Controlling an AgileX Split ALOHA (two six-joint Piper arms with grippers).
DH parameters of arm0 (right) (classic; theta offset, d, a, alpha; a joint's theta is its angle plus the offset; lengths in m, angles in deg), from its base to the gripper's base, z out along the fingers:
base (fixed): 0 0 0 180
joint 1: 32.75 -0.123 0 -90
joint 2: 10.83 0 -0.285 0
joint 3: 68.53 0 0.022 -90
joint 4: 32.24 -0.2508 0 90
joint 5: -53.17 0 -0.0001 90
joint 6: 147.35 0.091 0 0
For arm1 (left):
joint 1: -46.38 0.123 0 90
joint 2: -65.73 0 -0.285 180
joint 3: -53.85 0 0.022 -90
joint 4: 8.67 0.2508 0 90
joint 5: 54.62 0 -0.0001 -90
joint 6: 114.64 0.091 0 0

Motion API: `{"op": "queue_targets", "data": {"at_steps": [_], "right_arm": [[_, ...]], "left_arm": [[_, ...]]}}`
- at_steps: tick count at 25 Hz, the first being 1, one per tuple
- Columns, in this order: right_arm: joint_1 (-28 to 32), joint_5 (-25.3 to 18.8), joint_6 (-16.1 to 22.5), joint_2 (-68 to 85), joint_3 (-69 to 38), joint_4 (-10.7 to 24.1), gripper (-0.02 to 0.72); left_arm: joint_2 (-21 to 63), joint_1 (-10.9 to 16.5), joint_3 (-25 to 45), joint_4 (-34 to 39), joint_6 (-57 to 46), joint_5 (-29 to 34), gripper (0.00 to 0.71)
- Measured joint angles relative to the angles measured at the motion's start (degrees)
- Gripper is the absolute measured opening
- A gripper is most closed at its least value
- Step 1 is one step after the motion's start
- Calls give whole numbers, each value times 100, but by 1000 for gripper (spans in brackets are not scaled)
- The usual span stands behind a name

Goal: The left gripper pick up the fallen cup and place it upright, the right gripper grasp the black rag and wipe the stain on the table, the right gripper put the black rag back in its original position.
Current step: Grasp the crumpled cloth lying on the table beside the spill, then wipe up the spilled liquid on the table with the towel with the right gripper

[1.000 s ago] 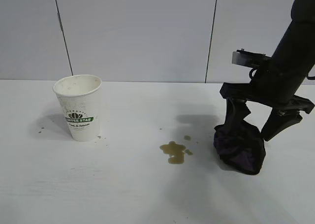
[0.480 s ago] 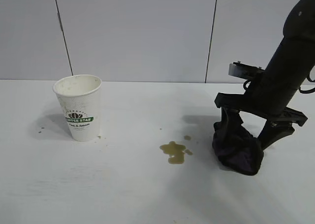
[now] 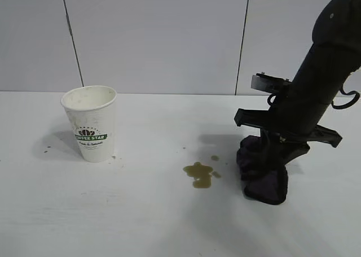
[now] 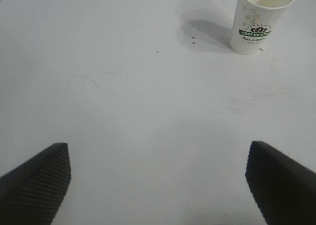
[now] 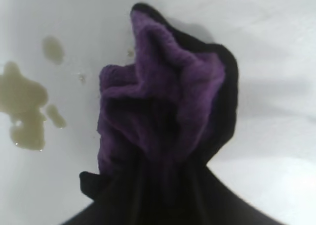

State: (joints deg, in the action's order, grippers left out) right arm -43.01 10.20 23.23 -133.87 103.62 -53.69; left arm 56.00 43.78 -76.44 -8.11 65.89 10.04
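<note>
Step 1 done: white ribbed paper cup (image 3: 89,123) upright at left, wide-spread left gripper (image 4: 158,185) idle, well short of it. Step 2 begun: right gripper (image 3: 269,175) pinched onto lumpy black rag (image 3: 262,175), just right of untouched yellowish-brown stain (image 3: 199,174) on white table (image 3: 141,212); wiping and returning rag left

Obscured and cropped items

Right gripper (image 3: 269,155) fingertips are buried in the black rag (image 3: 264,175); its arm runs off frame. Left gripper (image 4: 158,185) fingers are cropped. Small print under the cup (image 3: 90,121) logo is illegible.
</note>
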Motion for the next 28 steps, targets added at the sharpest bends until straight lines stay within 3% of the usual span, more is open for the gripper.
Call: {"op": "queue_targets", "data": {"at_steps": [8,14,18,28], "right_arm": [[0,-281,33,527,19,-110,90],[-256,-243,-46,849,37,-686,90],[-797,201,-71,855,37,-892,90],[-1809,1796,-12,718,37,-940,90]], "left_arm": [[0,0,0,0,0,0,695],[0,0,0,0,0,0,695],[0,0,0,0,0,0,695],[0,0,0,0,0,0,695]]}}
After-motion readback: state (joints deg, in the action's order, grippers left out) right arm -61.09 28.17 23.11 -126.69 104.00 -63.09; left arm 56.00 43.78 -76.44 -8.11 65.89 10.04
